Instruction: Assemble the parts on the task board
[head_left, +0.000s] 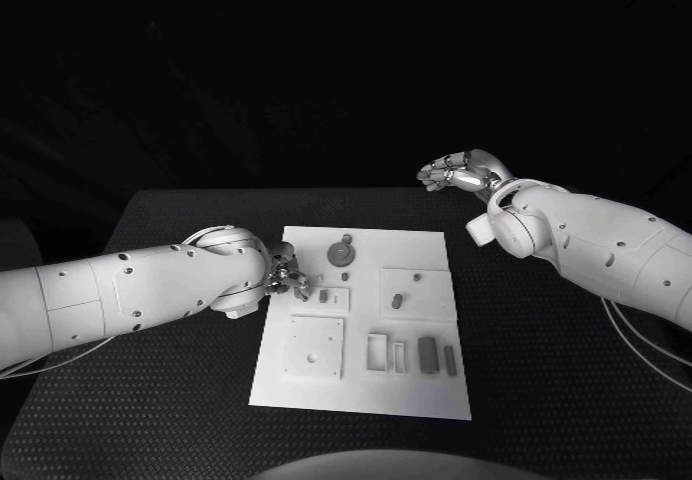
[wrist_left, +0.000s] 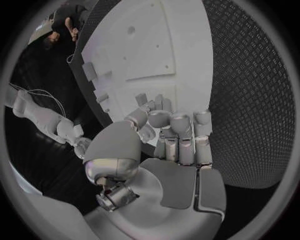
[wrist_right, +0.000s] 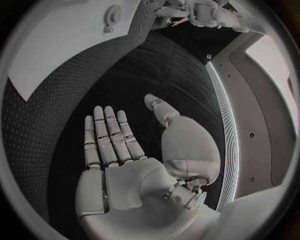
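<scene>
Showing two hands | one task board (head_left: 433, 400) | one gear (head_left: 340, 252)

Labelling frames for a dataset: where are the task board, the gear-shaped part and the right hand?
task board (head_left: 361, 395), head view, bare near edge.
gear-shaped part (head_left: 340, 253), head view, its middle.
right hand (wrist_right: 119, 150), right wrist view, open palm.
</scene>
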